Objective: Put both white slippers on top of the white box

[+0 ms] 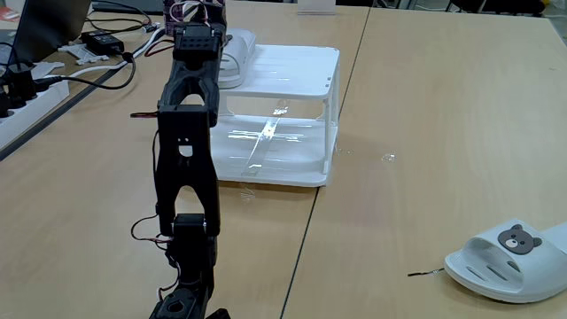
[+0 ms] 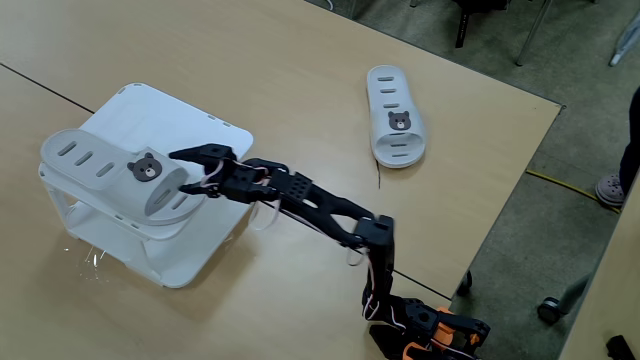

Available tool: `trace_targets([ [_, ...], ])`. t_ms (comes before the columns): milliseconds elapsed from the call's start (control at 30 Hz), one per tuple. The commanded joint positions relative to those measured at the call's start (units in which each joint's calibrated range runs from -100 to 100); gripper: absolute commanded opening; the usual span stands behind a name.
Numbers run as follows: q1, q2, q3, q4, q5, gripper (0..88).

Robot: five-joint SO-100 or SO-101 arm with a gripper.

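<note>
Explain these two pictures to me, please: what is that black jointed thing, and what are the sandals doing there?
The black thing is a small robot arm bolted to a wooden table. Both pictures come from still cameras: one low beside the arm, one looking down from higher up. Its claw is at one white sandal lying on a white plastic shelf, its fingers spread at the strap; whether it grips is hard to tell. A second sandal with a bear badge lies on the bare table, away from the shelf.
</note>
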Motion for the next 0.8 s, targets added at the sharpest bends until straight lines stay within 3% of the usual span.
trace_targets([
  [0, -0.41, -19.57, 13.78, -0.46, 0.42, 30.2],
  [400, 2.55, -58.78, 55.55, -2.96, 0.42, 27.9],
  [533, 4.03, -62.40, 68.99, -18.66, 0.42, 21.1],
  [633, 3.62, -63.49, 78.55, -36.87, 0.42, 0.4],
  [767, 3.70, -63.24, 92.53, -59.39, 0.42, 0.8],
])
